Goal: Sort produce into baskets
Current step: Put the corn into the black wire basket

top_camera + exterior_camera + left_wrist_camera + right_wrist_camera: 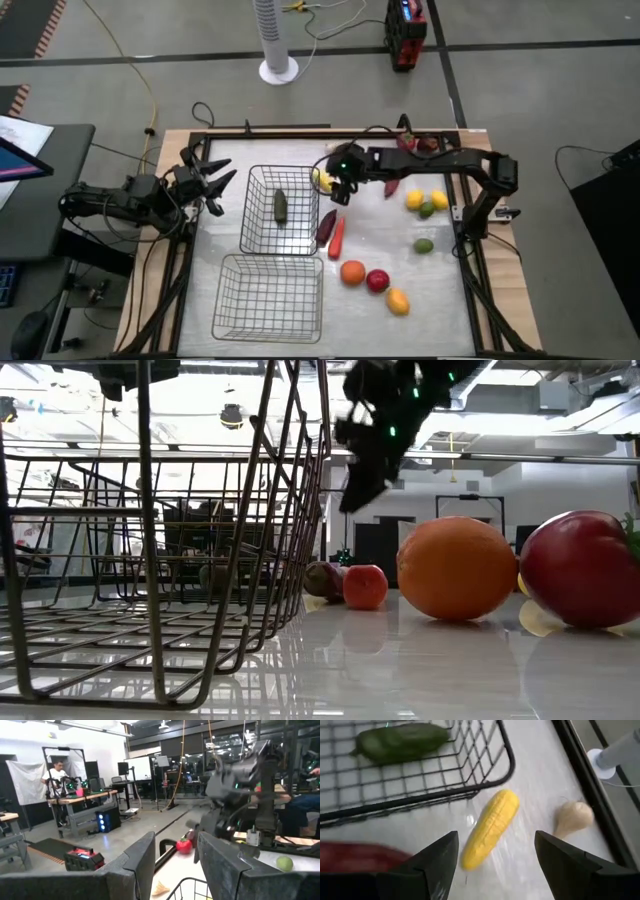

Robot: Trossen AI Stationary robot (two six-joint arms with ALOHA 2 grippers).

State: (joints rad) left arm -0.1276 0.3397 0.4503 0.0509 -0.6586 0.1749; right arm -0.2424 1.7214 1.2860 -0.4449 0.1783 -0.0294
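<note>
My right gripper (335, 192) is open and empty. It hangs above a yellow corn cob (490, 830) that lies on the table just past the far basket's right wall, with a pale garlic (574, 817) beside it. The far wire basket (254, 228) holds a green cucumber (281, 206), which also shows in the right wrist view (400, 741). The near wire basket (225, 305) holds nothing that I can see. My left gripper (215, 185) is open and empty at the far basket's left side. In the low view my right gripper (365, 470) hangs clear of the table.
A purple eggplant (325, 225) and a long red piece (337, 237) lie right of the far basket. An orange (352, 272), a red apple (377, 281) and a yellow lemon (398, 301) lie nearer. Yellow and green round pieces (427, 205) lie toward the right edge.
</note>
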